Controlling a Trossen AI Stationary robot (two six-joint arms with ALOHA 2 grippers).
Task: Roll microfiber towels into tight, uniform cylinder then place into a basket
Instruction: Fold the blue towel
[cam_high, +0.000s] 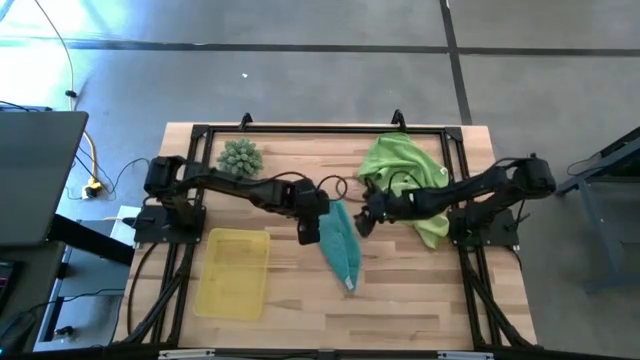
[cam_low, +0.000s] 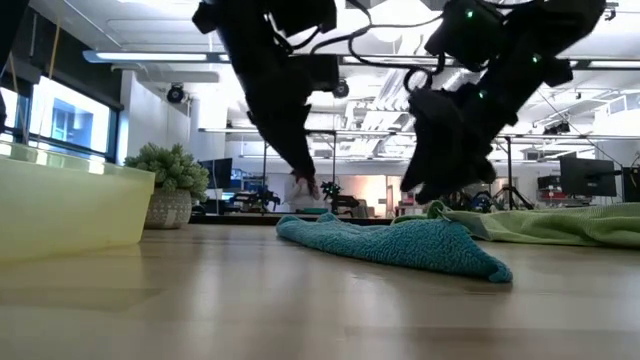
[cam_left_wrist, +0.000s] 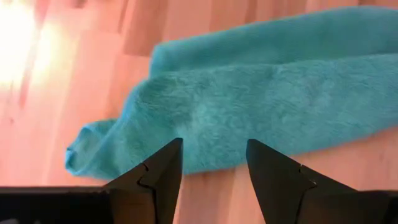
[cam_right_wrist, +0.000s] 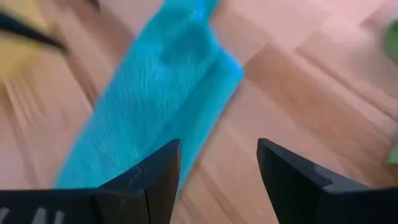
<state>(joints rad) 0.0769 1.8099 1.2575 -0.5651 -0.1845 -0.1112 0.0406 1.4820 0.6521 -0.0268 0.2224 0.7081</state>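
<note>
Lying on the wooden table (cam_high: 400, 290) near its centre, the teal towel (cam_high: 340, 245) is a long, narrow, loosely folded strip running from between the two grippers toward the table's near edge. Its near end comes to a point; its surface is flat, not a tight cylinder.

The left gripper (cam_high: 308, 232) hangs just above the towel's left edge at the far end, fingers parted and holding nothing; in the left wrist view the towel (cam_left_wrist: 249, 112) shows through the gap between them. The right gripper (cam_high: 366, 220) hangs just beside the towel's far right corner, fingers spread wide and empty; in the right wrist view the towel's corner edge (cam_right_wrist: 230, 65) lies over bare wood.

The yellow basket (cam_high: 233, 272) stands to the left of the towel, well apart from it, with bare table between them. The lime green towel lies bunched at the far right, under the right arm. A spiky pale-green potted plant sits at the far left. Open tabletop remains along the near edge and right of the teal towel.
</note>
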